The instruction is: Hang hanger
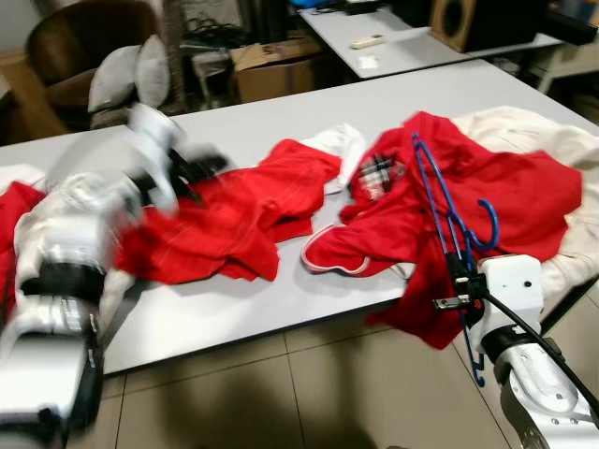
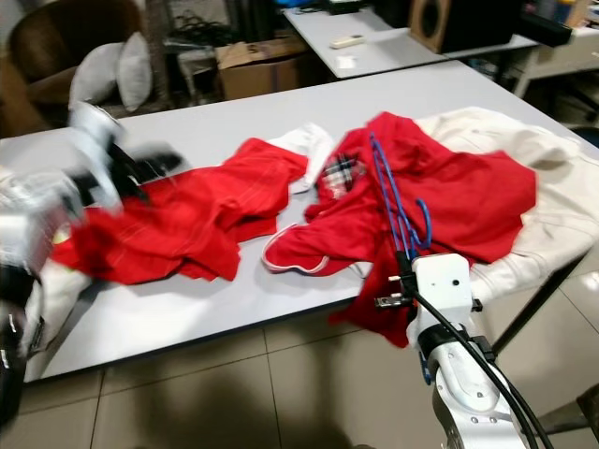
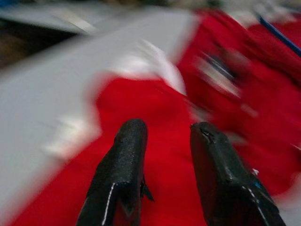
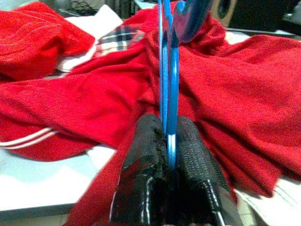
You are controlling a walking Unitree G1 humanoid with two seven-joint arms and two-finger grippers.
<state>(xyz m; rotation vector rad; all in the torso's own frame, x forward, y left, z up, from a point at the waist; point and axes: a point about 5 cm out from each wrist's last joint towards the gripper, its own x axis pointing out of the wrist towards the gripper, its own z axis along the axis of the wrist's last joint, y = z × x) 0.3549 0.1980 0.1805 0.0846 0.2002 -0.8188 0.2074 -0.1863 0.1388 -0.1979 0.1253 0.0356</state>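
Tiled floor (image 1: 309, 383) runs bare across the bottom of the frame, in front of the table's (image 1: 234, 327) near edge. At lower right the right gripper (image 4: 168, 155) has its black fingers (image 4: 143, 160) pinched tight on the blue hanger (image 1: 447, 210), just past that edge. From there the hanger's thin bars rise up the frame over a red jacket (image 1: 440, 215) with a plaid collar lining, and its hook curls at right. Part of the jacket droops over the table edge beside the gripper. A cream garment (image 1: 552, 159) lies under the jacket at far right. At left, the blurred left gripper (image 3: 164, 155) hovers over a second red garment (image 1: 234, 220), its fingers a narrow gap apart and holding nothing. Bare grey tabletop stretches behind the clothes toward the upper frame. Further back stand a cardboard box (image 1: 276, 65), cushions (image 1: 131, 75) on a brown chair, and another table with a speaker (image 1: 468, 21). No writing is legible.
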